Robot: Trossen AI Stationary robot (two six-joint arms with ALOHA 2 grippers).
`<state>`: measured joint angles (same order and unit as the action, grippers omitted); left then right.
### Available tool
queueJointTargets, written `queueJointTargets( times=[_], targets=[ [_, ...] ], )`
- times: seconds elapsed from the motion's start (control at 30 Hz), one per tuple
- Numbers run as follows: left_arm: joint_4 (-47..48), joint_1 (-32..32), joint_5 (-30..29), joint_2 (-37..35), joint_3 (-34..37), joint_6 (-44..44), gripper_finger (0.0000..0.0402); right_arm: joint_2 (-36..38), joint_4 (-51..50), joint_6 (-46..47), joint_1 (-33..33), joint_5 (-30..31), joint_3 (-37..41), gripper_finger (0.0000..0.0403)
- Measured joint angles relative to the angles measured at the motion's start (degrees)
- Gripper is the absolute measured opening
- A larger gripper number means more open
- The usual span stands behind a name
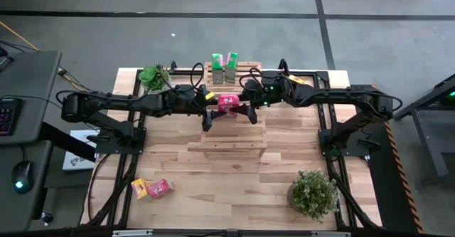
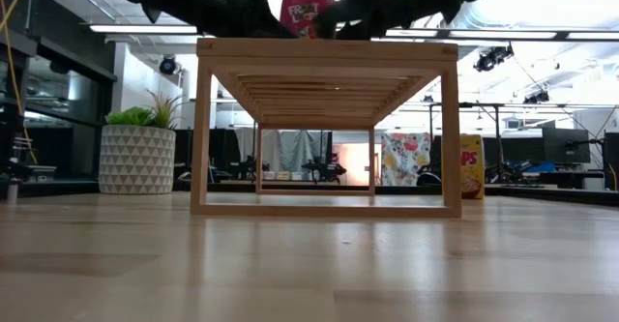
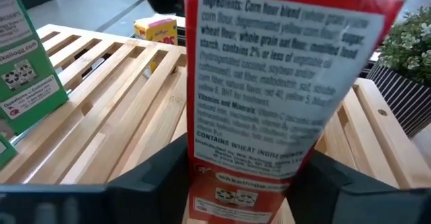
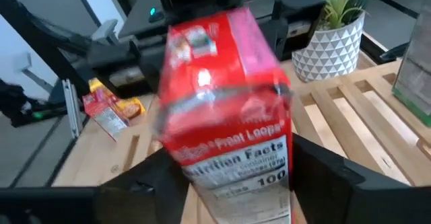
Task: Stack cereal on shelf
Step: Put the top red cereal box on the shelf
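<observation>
A pink-red cereal box (image 1: 227,102) stands upright between my two grippers over the far half of the light wooden slatted rack (image 1: 231,134). In the low view the box (image 2: 308,17) is right at the rack's top (image 2: 327,49). My left gripper (image 1: 208,113) comes at it from the table's left and my right gripper (image 1: 249,112) from the right. The left is shut on it and the right is opening. Two green boxes (image 1: 224,65) stand on the rack's far end. A yellow box (image 1: 139,188) and another pink-red box (image 1: 162,187) stand on the table at the near left. My left gripper (image 3: 242,180) pinches the box's lower end between its two fingers, which lie on the two broad faces beside the ingredients panel (image 3: 205,173). The fingers come level from the table's left. The box stands upright; whether its bottom rests on the rack, I cannot tell. My right gripper (image 4: 236,183) is letting go of the same box, its two fingers opening low by the two broad faces beside the nutrition-facts panel (image 4: 199,177). The fingers come level from the table's right, opposite my left gripper. The box rises upright above the fingers.
A potted plant (image 1: 313,193) stands at the near right of the table and another (image 1: 153,75) at the far left, close to my left arm. The rack's near part is bare wood.
</observation>
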<state>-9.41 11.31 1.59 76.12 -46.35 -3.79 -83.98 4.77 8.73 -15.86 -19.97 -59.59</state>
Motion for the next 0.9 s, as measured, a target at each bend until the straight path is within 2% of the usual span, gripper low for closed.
queueJointTargets(
  times=[0.2, 0.37, 0.47, 0.6, 0.67, 0.8, 0.9],
  targets=[
    [0.25, 0.03, -0.85, -0.28, 0.00, 1.26, 0.0162, 2.41, -2.76, -0.83, -0.33, -0.01, 0.00, 0.0271],
    [1.09, 0.90, -4.61, -3.85, 0.00, 2.91, 0.0161, 5.37, -8.81, -2.73, -2.09, -0.03, 0.00, 0.0277],
    [1.83, 1.55, -9.28, -8.07, 0.00, 2.80, 0.0160, 7.74, -12.13, -2.76, -3.55, -0.01, 0.00, 0.0277],
    [4.99, 1.25, -23.54, -13.24, -0.04, -5.55, 0.0160, 10.60, -15.11, -2.77, -5.52, 0.01, 0.00, 0.0277],
    [6.57, 0.79, -27.92, -14.37, -0.06, -11.44, 0.0160, 11.71, -15.67, -2.76, -6.29, 0.01, 0.00, 0.0277],
    [4.50, -2.25, -28.38, -12.16, -0.04, -20.30, 0.0159, 12.79, -15.76, -2.77, -7.14, 0.38, 0.00, 0.0277],
    [1.94, -6.29, -29.86, -8.52, -0.04, -23.57, 0.0159, 12.97, -15.78, -2.76, -7.43, 0.40, 0.00, 0.0277]
  ],
)
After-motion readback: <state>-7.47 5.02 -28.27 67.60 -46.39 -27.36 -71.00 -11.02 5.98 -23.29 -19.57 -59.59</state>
